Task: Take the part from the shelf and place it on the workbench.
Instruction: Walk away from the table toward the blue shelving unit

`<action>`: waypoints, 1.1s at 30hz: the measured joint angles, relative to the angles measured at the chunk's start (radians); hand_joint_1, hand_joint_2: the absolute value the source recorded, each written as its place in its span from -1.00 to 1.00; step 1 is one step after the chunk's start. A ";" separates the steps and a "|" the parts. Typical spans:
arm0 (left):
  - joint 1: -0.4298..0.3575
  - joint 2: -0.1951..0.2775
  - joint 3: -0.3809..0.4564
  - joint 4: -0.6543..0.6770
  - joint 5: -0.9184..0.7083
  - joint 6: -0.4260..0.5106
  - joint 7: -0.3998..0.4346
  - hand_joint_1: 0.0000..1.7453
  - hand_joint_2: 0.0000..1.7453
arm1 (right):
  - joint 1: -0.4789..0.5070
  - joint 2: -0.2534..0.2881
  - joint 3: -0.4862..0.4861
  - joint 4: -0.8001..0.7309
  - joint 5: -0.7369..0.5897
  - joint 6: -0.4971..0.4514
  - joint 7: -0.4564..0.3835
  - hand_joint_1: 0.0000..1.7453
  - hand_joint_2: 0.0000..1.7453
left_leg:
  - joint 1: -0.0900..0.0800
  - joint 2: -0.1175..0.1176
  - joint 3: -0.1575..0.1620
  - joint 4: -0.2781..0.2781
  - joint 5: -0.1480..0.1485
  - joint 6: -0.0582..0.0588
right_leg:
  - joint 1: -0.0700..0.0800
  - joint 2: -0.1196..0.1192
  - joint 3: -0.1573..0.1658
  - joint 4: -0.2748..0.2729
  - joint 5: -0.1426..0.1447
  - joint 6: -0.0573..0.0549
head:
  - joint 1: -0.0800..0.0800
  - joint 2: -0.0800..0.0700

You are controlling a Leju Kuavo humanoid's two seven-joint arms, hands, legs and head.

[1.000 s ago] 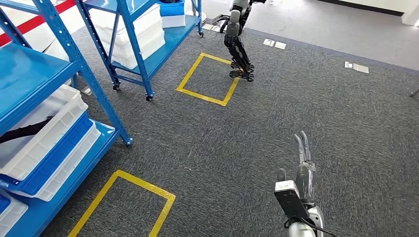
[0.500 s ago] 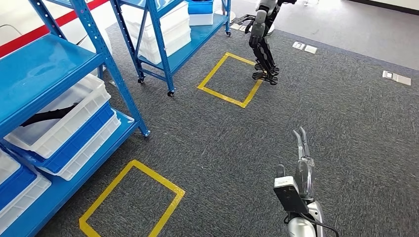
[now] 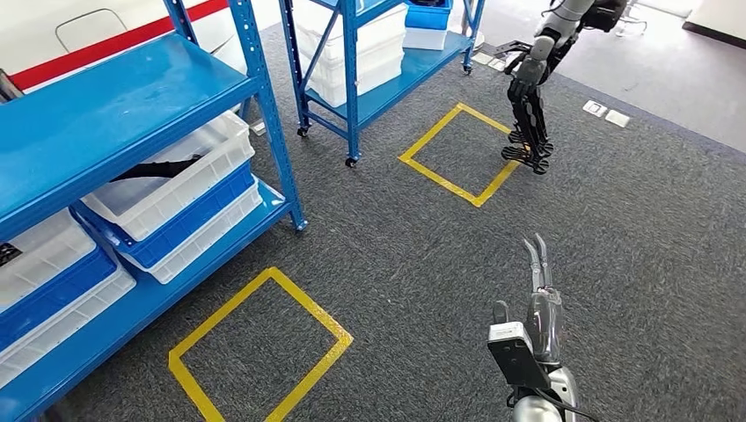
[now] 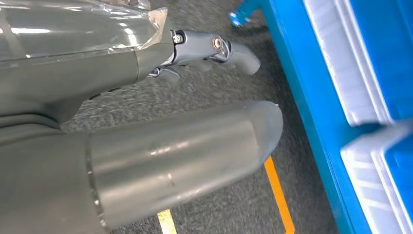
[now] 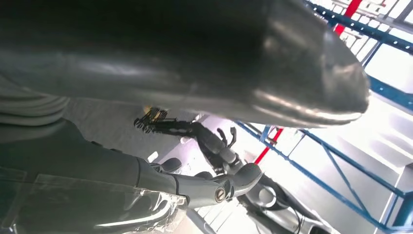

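A black part (image 3: 157, 168) lies in a white bin (image 3: 189, 180) on the near blue shelf (image 3: 114, 105) at the left. My right hand (image 3: 538, 299) hangs low at the bottom right over the carpet, far from the shelf, its fingers straight and holding nothing. In the right wrist view the right hand (image 5: 160, 180) is likewise empty. My left hand (image 4: 160, 97) hangs beside the shelf's blue lower deck (image 4: 304, 102) with nothing in it, fingers (image 4: 214, 48) apart from the thumb.
A second blue shelf (image 3: 378, 53) with white bins stands farther back. Another robot (image 3: 530, 97) stands beyond a yellow floor square (image 3: 459, 154). A nearer yellow square (image 3: 259, 352) marks the carpet in front of the near shelf. Stacked white and blue bins (image 3: 62, 281) fill the lower level.
The whole picture has shifted right as the camera turned towards the near shelf, bringing more of it into view. My right hand keeps the same pose.
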 joint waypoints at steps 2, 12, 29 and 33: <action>0.001 -0.001 0.000 0.002 0.000 0.000 0.000 -1.00 -1.00 | 0.000 0.000 -0.003 0.000 0.001 0.004 0.000 -1.00 -1.00 | 0.004 -0.027 0.000 0.003 0.001 -0.007 | -0.011 0.012 0.048 -0.107 0.053 0.025 | 0.000 0.000; 0.003 0.005 0.000 0.003 0.002 0.000 0.000 -1.00 -1.00 | -0.007 0.008 -0.005 -0.003 0.004 0.009 -0.002 -1.00 -1.00 | 0.008 0.017 -0.077 0.139 -0.076 -0.056 | -0.015 0.004 0.124 -0.281 0.125 -0.021 | -0.008 0.000; 0.003 0.012 0.000 0.008 0.008 0.001 0.000 -1.00 -1.00 | -0.027 0.009 -0.004 -0.002 0.007 0.020 -0.004 -1.00 -1.00 | -0.002 0.058 0.004 0.000 -0.005 -0.004 | 0.012 -0.052 0.100 -0.211 0.072 -0.009 | -0.005 0.000; 0.003 0.010 0.000 0.009 0.008 0.002 0.000 -1.00 -1.00 | -0.022 0.008 -0.005 0.002 0.005 0.020 -0.005 -1.00 -1.00 | -0.001 0.020 -0.002 0.000 -0.001 0.000 | 0.002 -0.002 0.005 -0.007 -0.008 -0.010 | -0.003 0.000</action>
